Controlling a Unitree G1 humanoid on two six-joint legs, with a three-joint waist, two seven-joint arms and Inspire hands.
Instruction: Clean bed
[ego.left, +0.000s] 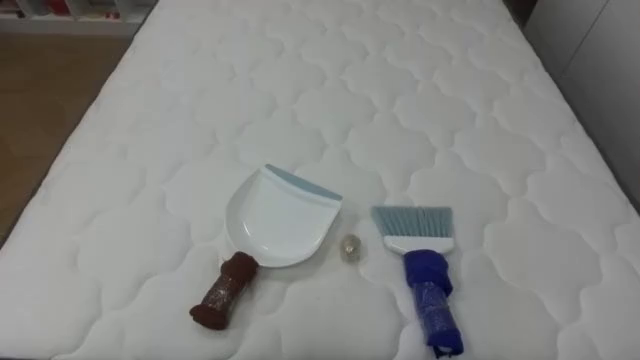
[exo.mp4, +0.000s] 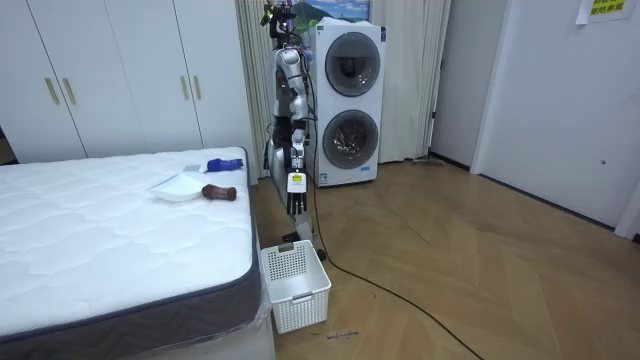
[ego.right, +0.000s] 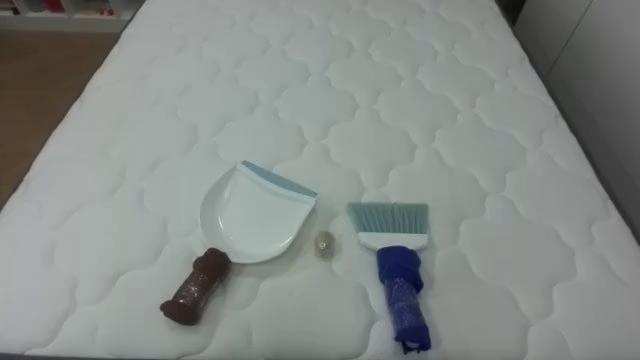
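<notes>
Bed (ego.left: 320, 80): bare white quilted mattress; I stand at its end. Dustpan (ego.left: 275, 215) lies near me, brown handle toward me. Brush (ego.left: 425, 265) lies to its right, apart, blue handle toward me. Left hand (exo.mp4: 294, 188) hangs at my side, open. Small crumpled scrap (ego.left: 350, 247) lies between pan and brush.

Soft, even light falls on the bed (ego.left: 400, 100), shadows faint.
</notes>
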